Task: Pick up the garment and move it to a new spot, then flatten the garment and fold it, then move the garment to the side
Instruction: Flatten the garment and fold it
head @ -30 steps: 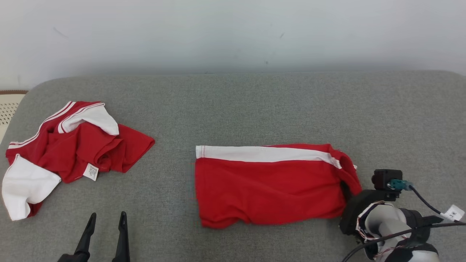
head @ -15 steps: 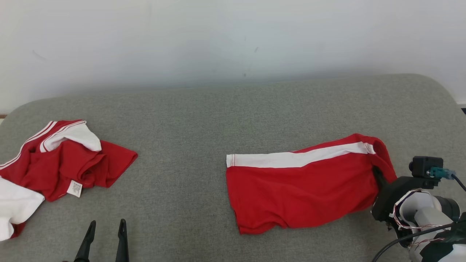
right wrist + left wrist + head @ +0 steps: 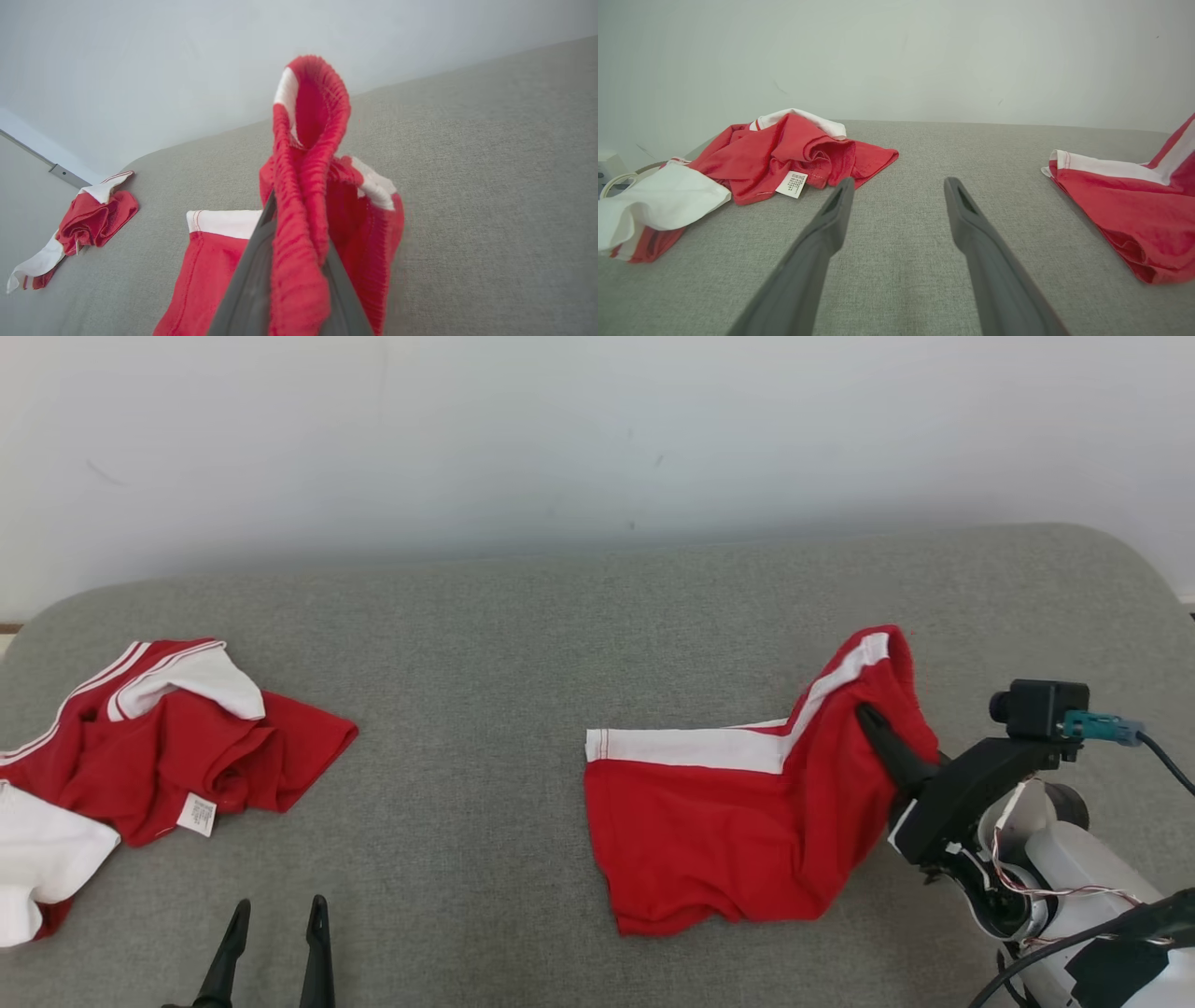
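The garment is a folded pair of red shorts with a white side stripe, lying right of centre on the grey cushion. My right gripper is shut on its elastic waistband, which is lifted off the cushion while the leg end still lies flat. In the right wrist view the waistband is bunched between my fingers. In the left wrist view the garment lies at the far right. My left gripper is open and empty near the front left edge, its two fingers spread over bare cushion.
A second red and white garment lies crumpled at the left end of the grey cushion, with a white label showing. A pale wall rises behind the cushion. Bare fabric stretches between the two garments and behind them.
My right gripper has raised the waistband end straight up off the cushion, so the flat shorts now stand up at that end. The head camera has shifted. The left gripper has stayed put.
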